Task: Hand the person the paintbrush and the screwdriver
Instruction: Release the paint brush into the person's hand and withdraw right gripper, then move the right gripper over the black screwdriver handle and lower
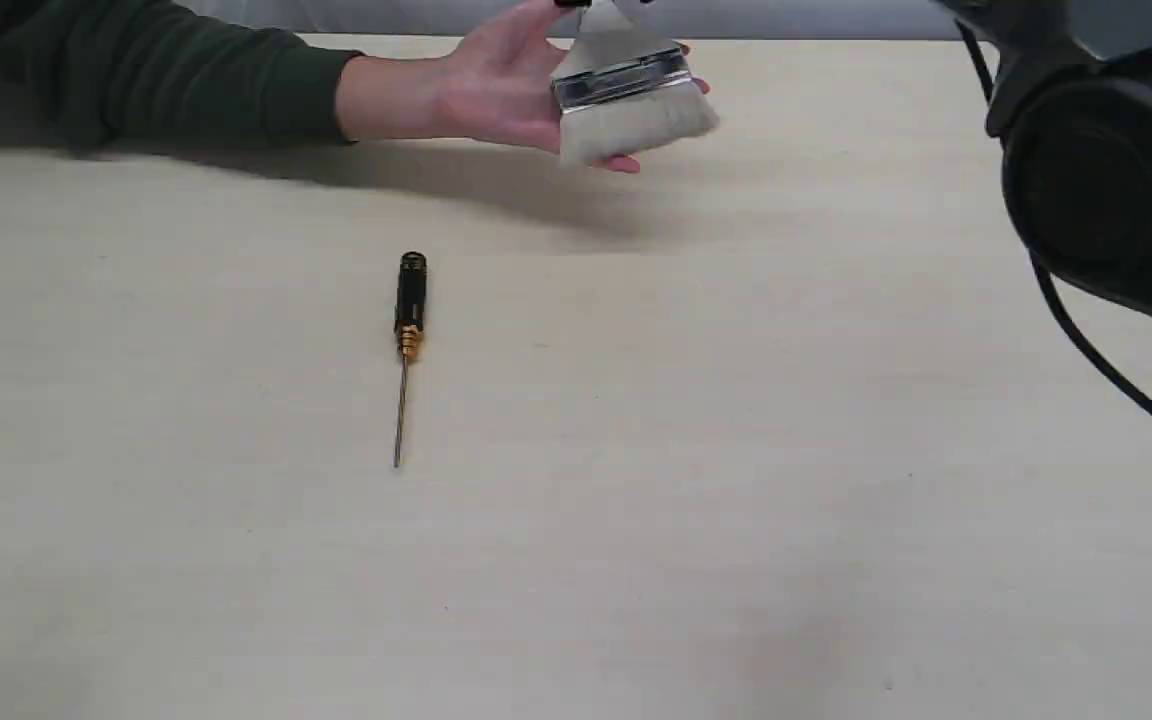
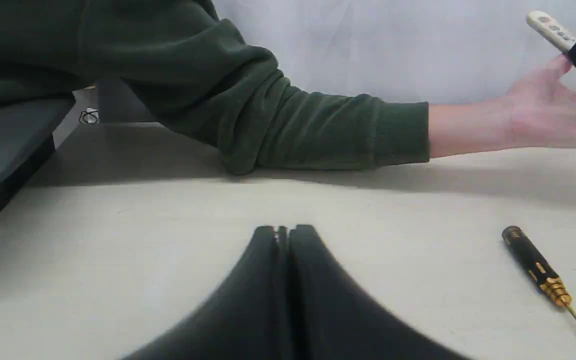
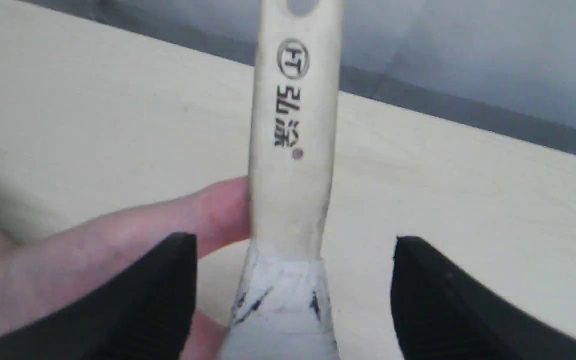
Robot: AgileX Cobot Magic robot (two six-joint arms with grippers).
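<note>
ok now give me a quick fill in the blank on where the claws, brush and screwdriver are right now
1. The left claw is ___, holding nothing.
2. The right claw is ___, with the paintbrush handle between its fingers.
3. The screwdriver lies flat on the ___.
4. The person's hand touches the ___.

Missing words: shut; open; table; paintbrush

Pale beige table [image 1: 736,450], black-handled screwdriver [image 1: 407,340] lying left of centre, shaft toward viewer, person's green-sleeved forearm [image 1: 156,85] resting at far side
</note>
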